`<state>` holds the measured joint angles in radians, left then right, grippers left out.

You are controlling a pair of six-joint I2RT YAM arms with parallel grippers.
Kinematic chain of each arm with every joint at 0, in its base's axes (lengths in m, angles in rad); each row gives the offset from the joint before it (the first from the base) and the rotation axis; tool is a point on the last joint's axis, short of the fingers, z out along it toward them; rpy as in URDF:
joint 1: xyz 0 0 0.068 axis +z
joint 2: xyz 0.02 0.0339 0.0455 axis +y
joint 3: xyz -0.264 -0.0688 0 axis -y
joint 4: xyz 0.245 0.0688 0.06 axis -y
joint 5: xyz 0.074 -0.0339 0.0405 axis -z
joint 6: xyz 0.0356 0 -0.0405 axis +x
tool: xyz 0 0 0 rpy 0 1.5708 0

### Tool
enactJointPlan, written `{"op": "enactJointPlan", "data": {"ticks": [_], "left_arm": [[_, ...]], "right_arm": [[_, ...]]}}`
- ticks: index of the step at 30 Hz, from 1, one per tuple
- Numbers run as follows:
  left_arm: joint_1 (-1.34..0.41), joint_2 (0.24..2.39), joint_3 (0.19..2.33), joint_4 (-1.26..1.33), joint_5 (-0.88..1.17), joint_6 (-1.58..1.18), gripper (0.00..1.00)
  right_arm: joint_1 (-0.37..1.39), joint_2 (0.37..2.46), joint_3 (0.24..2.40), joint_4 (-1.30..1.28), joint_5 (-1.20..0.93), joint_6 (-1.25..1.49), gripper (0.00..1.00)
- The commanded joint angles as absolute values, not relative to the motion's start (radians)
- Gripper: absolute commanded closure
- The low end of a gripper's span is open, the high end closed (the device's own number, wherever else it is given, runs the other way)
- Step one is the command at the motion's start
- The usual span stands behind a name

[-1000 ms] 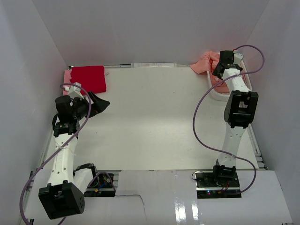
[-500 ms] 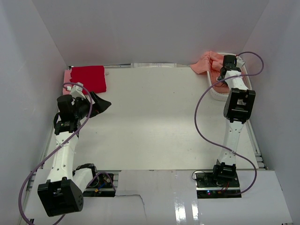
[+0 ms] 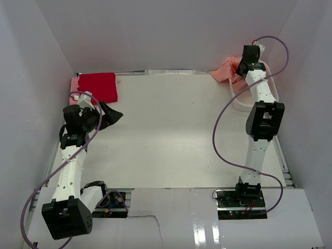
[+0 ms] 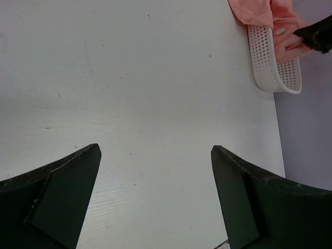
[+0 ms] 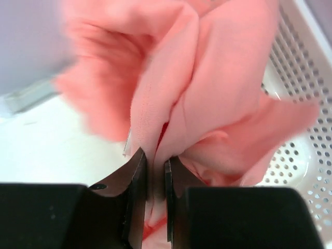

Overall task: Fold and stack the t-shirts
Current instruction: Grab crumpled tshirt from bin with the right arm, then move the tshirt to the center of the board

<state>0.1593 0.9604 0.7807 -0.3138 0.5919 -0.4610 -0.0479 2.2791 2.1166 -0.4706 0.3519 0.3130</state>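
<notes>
While both arms reach away from the near edge, the white tabletop [image 3: 171, 129] between them lies flat and bare-surfaced.

Far right corner: a white perforated plastic basket [image 3: 271, 92], oblong, sits against the right wall. A salmon-pink cotton t-shirt [image 3: 226, 70] spills out of it, partly bunched in the basket and partly draped over its left rim onto the tabletop.

Far left corner: a red folded t-shirt [image 3: 98, 86] lies flat, rectangular, close to the back wall. A strip of pale pink cloth [image 3: 74, 83] shows along its left edge.

Right arm is stretched out long over the basket. In the wrist view the right gripper [image 5: 154, 165] has its black fingers [image 5: 136, 181] pressed nearly together, with a fold of the salmon-pink cotton t-shirt pinched between them. Cloth is gathered into ridges above the pinch; the basket wall sits to the right.

The left gripper [image 4: 155, 154] sits just near of the red folded t-shirt, apart from it. Its jaws are spread wide with nothing between them, only tabletop below.
</notes>
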Motion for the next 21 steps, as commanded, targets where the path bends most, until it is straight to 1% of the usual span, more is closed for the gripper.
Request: {"op": "enactJointPlan", "data": {"ticks": [1, 5, 8, 9, 11, 12, 15, 17, 18, 19, 21], "left_arm": [[0.155, 0.942, 0.788, -0.310, 0.601, -0.453, 0.02], [0.156, 0.934, 0.787, -0.310, 0.600, -0.453, 0.02], [0.155, 0.931, 0.787, -0.311, 0.594, -0.451, 0.02], [0.155, 0.931, 0.787, -0.311, 0.594, -0.453, 0.02], [0.155, 0.931, 0.787, -0.311, 0.592, -0.451, 0.02], [0.155, 0.933, 0.787, -0.311, 0.591, -0.451, 0.02], [0.155, 0.934, 0.788, -0.311, 0.589, -0.451, 0.02], [0.155, 0.934, 0.788, -0.311, 0.589, -0.451, 0.02], [0.155, 0.933, 0.788, -0.311, 0.588, -0.451, 0.02], [0.155, 0.933, 0.788, -0.311, 0.586, -0.451, 0.02], [0.155, 0.931, 0.790, -0.311, 0.586, -0.451, 0.02]], "right_arm": [[0.075, 1.996, 2.154, -0.379, 0.279, 0.233, 0.92], [0.182, 1.864, 2.158, -0.423, 0.187, 0.210, 0.92], [0.244, 1.784, 2.164, -0.514, 0.027, 0.259, 0.92], [0.271, 1.766, 2.155, -0.537, -0.060, 0.273, 0.92], [0.297, 1.708, 2.138, -0.604, -0.139, 0.301, 0.92], [0.317, 1.689, 2.100, -0.620, -0.220, 0.307, 0.92], [0.333, 1.596, 2.002, -0.663, -0.340, 0.321, 0.91], [0.333, 1.534, 1.958, -0.698, -0.351, 0.313, 0.89], [0.331, 1.522, 1.939, -0.754, -0.350, 0.304, 0.85], [0.331, 1.514, 1.907, -0.788, -0.353, 0.295, 0.79], [0.331, 1.517, 1.850, -0.872, -0.370, 0.264, 0.72]]}}
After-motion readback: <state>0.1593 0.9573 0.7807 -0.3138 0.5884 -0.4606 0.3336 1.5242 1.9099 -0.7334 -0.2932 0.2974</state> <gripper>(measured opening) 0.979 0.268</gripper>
